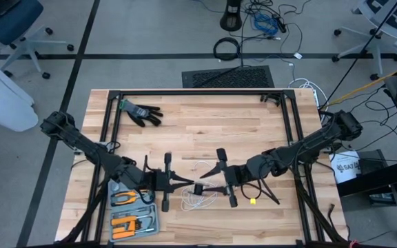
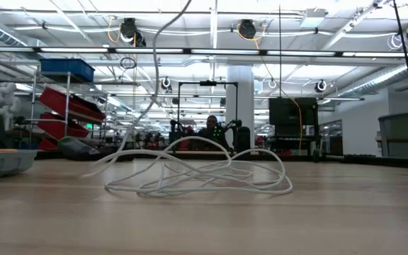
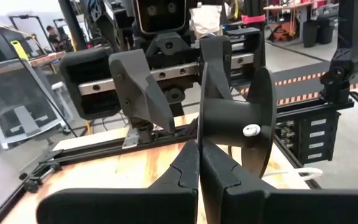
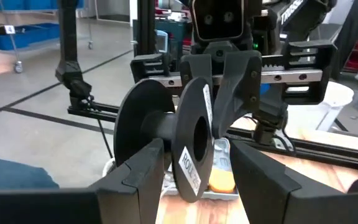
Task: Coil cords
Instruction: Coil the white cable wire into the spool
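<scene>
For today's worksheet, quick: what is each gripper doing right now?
Left gripper: shut on the black spool.
Right gripper: open around it.

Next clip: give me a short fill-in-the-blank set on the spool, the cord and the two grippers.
1. The black spool is pinched by the ______ gripper.
2. The right gripper has its fingers ______, one on each side of the spool.
3. The white cord lies in loose ______ on the wooden table.
4. The black glove lies near the table's far ______ corner.

Missing words: left; open; loops; left
</scene>
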